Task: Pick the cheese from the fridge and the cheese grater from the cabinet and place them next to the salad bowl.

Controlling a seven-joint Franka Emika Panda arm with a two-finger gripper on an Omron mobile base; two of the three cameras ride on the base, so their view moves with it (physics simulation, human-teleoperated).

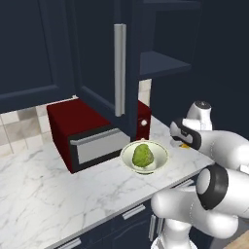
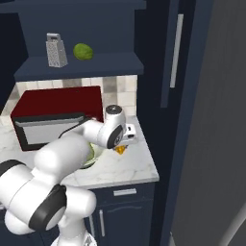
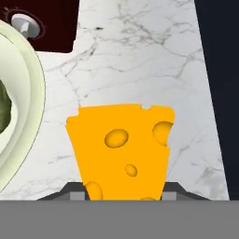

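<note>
Orange-yellow fills the lower middle of the hand view: the cheese (image 3: pixel 122 151), a holed wedge, sits on the counter between the two dark finger tips of the gripper (image 3: pixel 123 193), whose jaws are open. Under it lies the white marble counter (image 3: pixel 140 60). At the left edge of that view curves the pale rim of the salad bowl (image 3: pixel 29 93), close beside the cheese but not touching it.

In the right base view, the white arm crosses the lower left of the frame and its gripper (image 2: pixel 126 139) points down over the counter (image 2: pixel 125 168) at centre, with a speck of the cheese (image 2: pixel 120 150) showing just beneath it. The salad bowl (image 2: pixel 90 156) is largely hidden behind the forearm there.

In the left base view, the arm rises at lower right, and the salad bowl (image 1: pixel 144 156) with its green lettuce lump sits at centre on the counter (image 1: pixel 44 194); a sliver of the cheese (image 1: pixel 184 145) peeps out at the hand, right of the bowl.

Behind the bowl stands a dark red microwave (image 1: pixel 95 131) against the tiled wall. Above it, in the upper left of the right base view, the cabinet (image 2: pixel 79 65) shows an open shelf holding the cheese grater (image 2: pixel 56 50), upright, and a loose green lump (image 2: pixel 83 51) just beside it. The cabinet door with its long silver handle (image 1: pixel 119 68) stands swung open at the top centre of the left base view.
</note>
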